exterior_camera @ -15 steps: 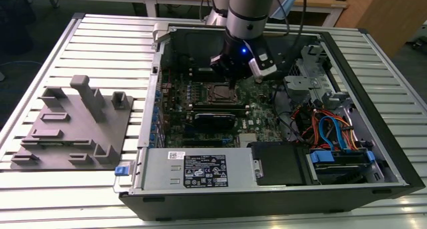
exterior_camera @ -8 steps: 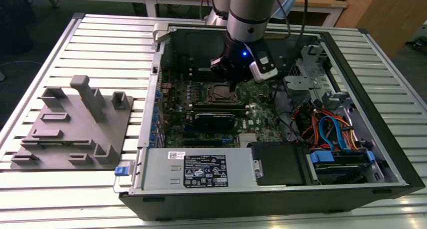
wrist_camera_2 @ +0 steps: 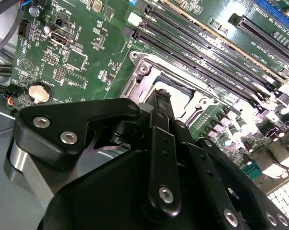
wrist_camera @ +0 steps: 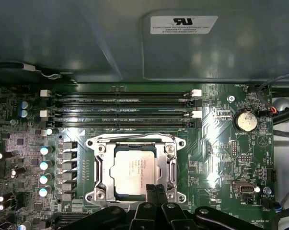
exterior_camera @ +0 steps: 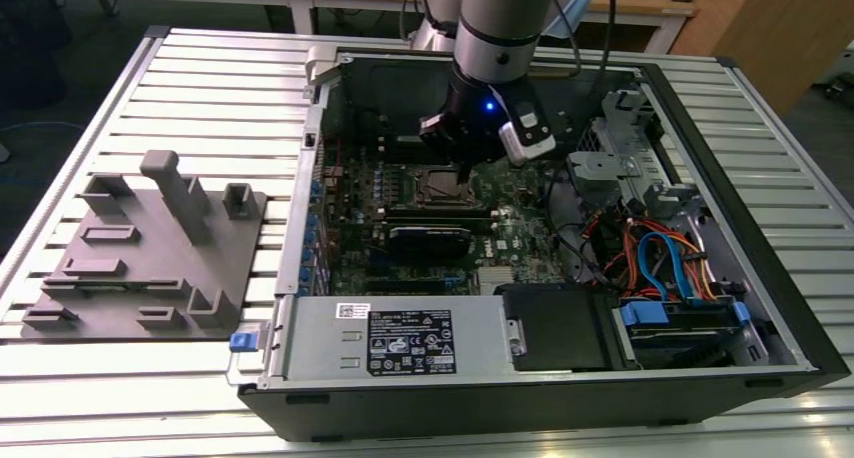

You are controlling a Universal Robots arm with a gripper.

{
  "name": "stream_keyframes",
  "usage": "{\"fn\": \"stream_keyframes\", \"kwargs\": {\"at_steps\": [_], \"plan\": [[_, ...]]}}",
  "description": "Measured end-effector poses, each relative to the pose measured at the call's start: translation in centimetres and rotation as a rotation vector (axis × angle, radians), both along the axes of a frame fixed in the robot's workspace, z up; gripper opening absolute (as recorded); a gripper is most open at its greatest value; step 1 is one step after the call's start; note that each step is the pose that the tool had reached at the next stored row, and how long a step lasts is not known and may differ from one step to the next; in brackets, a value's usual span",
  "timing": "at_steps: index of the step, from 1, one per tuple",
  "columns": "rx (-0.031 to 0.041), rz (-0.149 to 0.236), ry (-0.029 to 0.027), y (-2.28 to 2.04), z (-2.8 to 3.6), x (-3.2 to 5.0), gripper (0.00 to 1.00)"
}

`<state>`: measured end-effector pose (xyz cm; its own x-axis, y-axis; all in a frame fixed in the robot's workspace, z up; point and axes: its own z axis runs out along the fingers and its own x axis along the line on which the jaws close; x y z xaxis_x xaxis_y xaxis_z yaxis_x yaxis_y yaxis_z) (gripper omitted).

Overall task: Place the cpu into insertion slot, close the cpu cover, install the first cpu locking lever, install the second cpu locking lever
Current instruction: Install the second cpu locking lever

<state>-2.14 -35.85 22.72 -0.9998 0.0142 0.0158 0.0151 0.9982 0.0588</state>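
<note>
Black gripper (wrist_camera: 155, 191) fingers sit nearest the camera, low in the middle of the first wrist view, pressed close together with nothing between them (narrow, not wide). Their tips hang just over the lower edge of the cpu (wrist_camera: 133, 168). That chip lies flat in the insertion slot (wrist_camera: 135, 197) in the middle of the frame, so the first step looks done. Around it sits the cpu cover (wrist_camera: 172, 165), and it seems to be lying down flat too. A thin wire lever (wrist_camera: 134, 137) runs along the upper side of the socket. I think the lever step is in hand now; it calls for a careful push on thin wire. Long memory slots (wrist_camera: 125, 100) lie above, on the green board (wrist_camera: 216, 158).
</note>
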Motion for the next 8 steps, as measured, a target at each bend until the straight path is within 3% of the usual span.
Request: {"fn": "stream_keyframes", "kwargs": {"at_steps": [8], "plan": [[-0.0017,0.042,0.0027,-0.11,-0.09,-0.01,0.11]]}}
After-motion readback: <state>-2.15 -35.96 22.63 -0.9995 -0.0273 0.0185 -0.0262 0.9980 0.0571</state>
